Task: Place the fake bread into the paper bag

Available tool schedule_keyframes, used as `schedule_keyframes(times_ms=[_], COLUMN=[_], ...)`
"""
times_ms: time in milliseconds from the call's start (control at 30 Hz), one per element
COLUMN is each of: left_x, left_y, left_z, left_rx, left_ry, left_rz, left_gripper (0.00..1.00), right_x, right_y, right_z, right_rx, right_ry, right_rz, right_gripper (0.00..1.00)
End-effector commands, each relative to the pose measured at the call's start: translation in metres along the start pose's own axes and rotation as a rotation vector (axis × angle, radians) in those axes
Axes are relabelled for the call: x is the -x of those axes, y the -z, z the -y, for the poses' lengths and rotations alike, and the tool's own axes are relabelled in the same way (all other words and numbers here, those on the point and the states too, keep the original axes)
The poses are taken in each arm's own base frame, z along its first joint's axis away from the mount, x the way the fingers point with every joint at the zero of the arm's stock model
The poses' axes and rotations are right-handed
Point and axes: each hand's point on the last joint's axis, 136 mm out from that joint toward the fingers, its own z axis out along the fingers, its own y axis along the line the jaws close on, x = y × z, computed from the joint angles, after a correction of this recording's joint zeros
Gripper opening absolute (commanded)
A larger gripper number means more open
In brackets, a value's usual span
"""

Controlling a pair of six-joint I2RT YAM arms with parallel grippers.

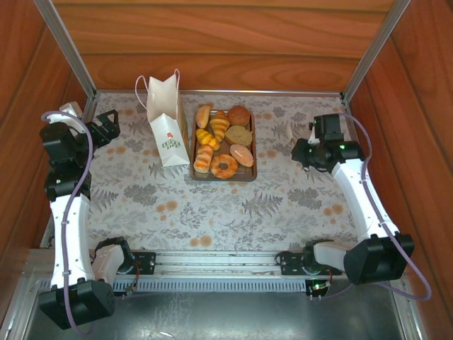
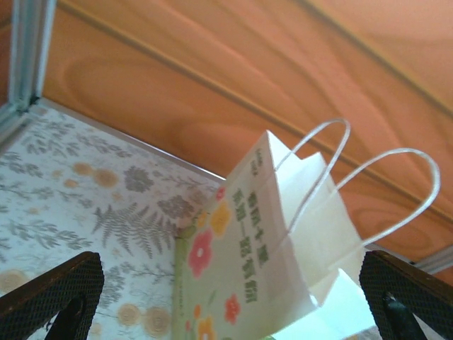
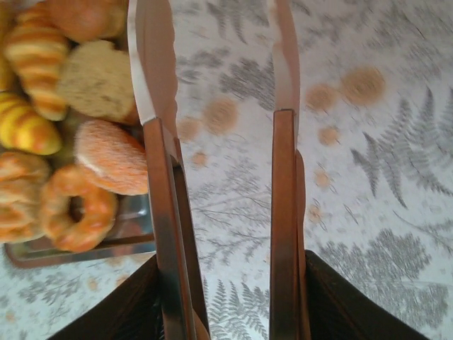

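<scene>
White paper bag stands upright on the counter, just to the left of the brown tray, its mouth open at the top and its two thin loop handles rising above the rim. From the top camera its front shows a small red-and-green print, too small to read. The left wrist camera sees the paper bag closer. A column of green characters runs along the side panel, turned sideways to the camera. They look like East Asian script but I cannot make them out. Red, yellow and orange flowers are printed beside them.

All of the fake bread lies on the tray, none in the bag. There are striped golden croissants and rolls on the left, a brown bun at the far right corner, a tan bun below it, an orange-pink oval piece, and a ring doughnut at the near edge. In the right wrist view the ring doughnut sits by the tray's near rim.

The left claw hangs left of the bag with its jaws spread wide. In its own view the left claw has its dark textured fingers at either lower corner, with nothing between them but the bag farther off.

The right claw is well to the right of the tray. In its wrist view the right claw grips a pair of metal tongs. Its dark fingers press on the outsides of the two arms. The tips of the tongs stand apart over the fern-patterned counter, the left one beside the tray's edge.
</scene>
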Motion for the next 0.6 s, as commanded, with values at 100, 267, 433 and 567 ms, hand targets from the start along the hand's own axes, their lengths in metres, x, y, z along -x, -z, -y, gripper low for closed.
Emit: schedule_keyframes(times_ms=[100,267,433,567], left_x=[-0.019,-0.036,-0.051,-0.056], left_y=[0.004,-0.002,-0.012,-0.021], left_z=[0.018,0.014,0.005,-0.001], left_rx=[-0.102,-0.102,-0.071,-0.041], left_ry=[0.117,0.184,0.222,0.233], left_rz=[-0.093,-0.146,-0.186,-0.198], left_gripper=[0.97,0.97,0.96,0.95], right_x=[0.012,-0.007,-0.039,-0.055], right_y=[0.01,0.005,-0.008,-0.017], right_z=[-0.038,-0.053,-0.047,-0.045], right_rx=[0.194,0.194,0.114,0.083], right_ry=[0.291,0.532,0.784,0.911], right_rz=[0.026,-0.003,-0.076,-0.101], right_gripper=[0.49,0.49,0.49,0.49])
